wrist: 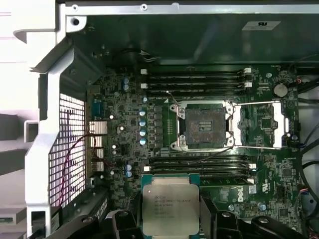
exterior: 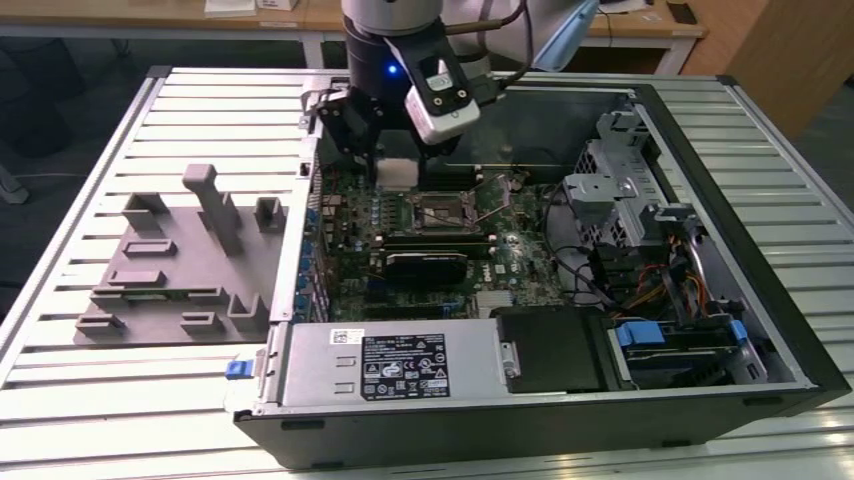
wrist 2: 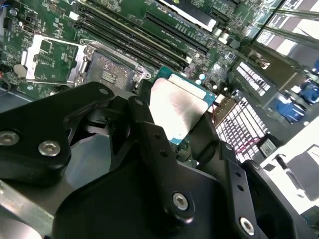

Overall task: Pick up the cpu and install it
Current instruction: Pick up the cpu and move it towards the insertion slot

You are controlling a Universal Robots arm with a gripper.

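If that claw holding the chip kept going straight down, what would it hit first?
Probably the motherboard, near the memory slots beside the open socket; the cpu in the gripper would touch first. Depth is unclear.

Even room light is spreading across the slatted table, pale, hardly any shadow. The computer case interior is sitting dimmer. In the second wrist view the cpu lid is glaring near white; outside the case, the first wrist view is blowing out to white.
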